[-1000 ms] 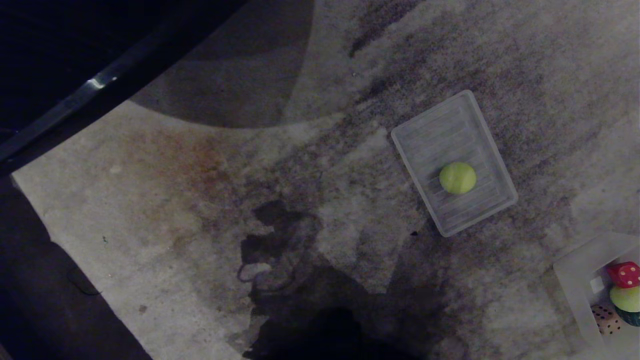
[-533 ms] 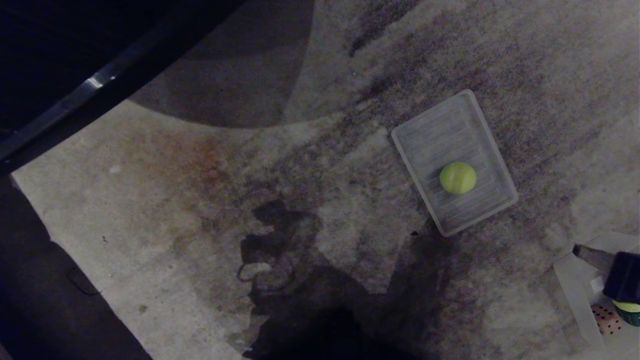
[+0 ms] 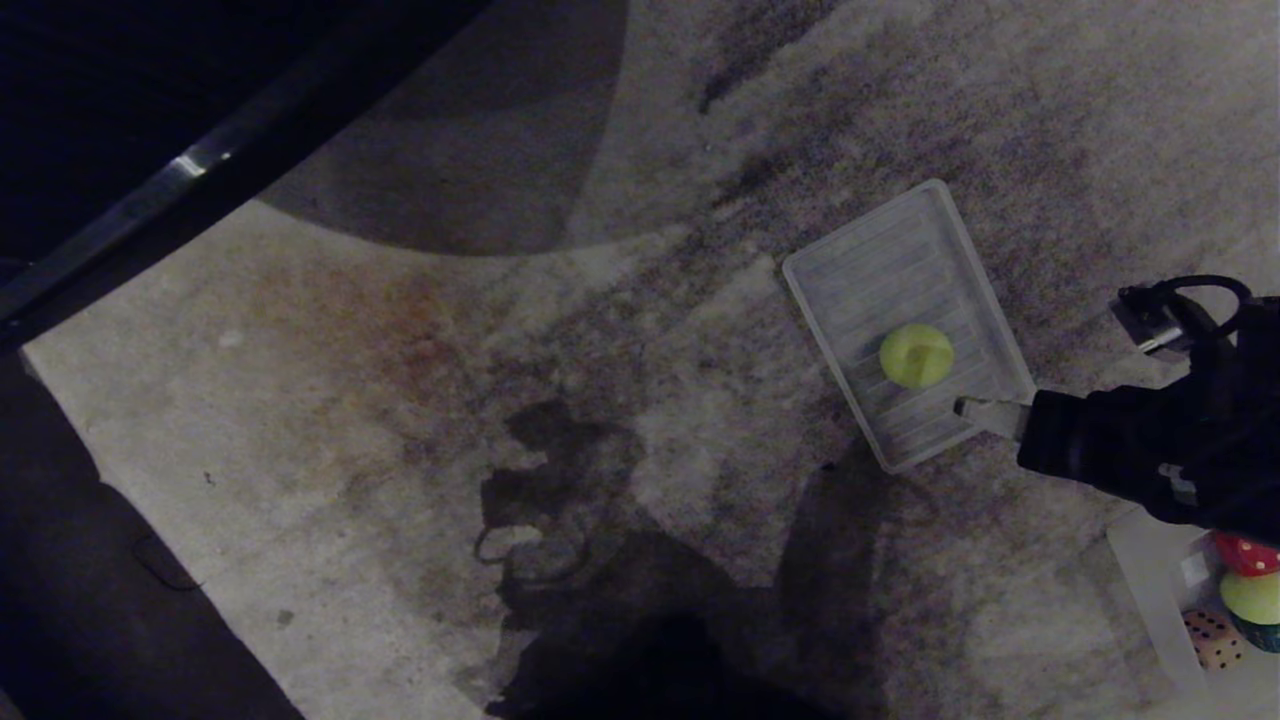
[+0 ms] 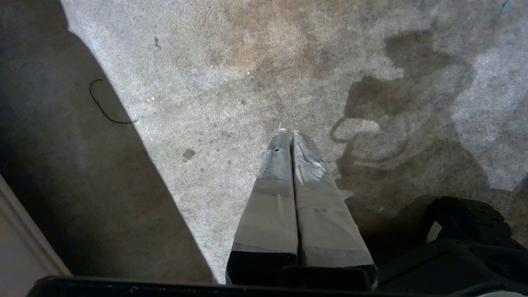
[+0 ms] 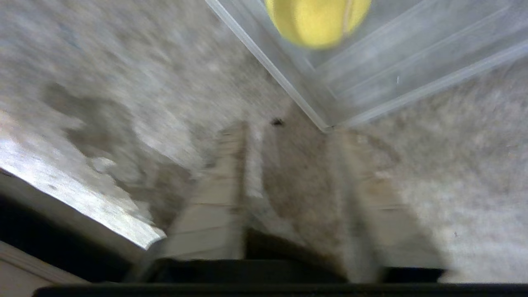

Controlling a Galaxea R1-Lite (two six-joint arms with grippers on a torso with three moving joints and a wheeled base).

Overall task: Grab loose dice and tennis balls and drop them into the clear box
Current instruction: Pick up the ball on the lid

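Note:
One tennis ball lies on a flat ribbed translucent lid on the carpet. My right gripper hangs at the lid's near corner, a short way from the ball. It is open, with only carpet between its fingers. At the lower right edge stands the clear box. It holds a red die, a second tennis ball, a peach die and a dark green die. My left gripper is shut and empty over bare carpet, out of the head view.
A grey, stained carpet covers the floor. A dark strip with a metal rail runs along the far left. A thin dark wire lies by the carpet's edge in the left wrist view.
My right arm has come into the head view from the lower right, passed over the clear box and reached the lid's near corner. The ball and lid have not moved.

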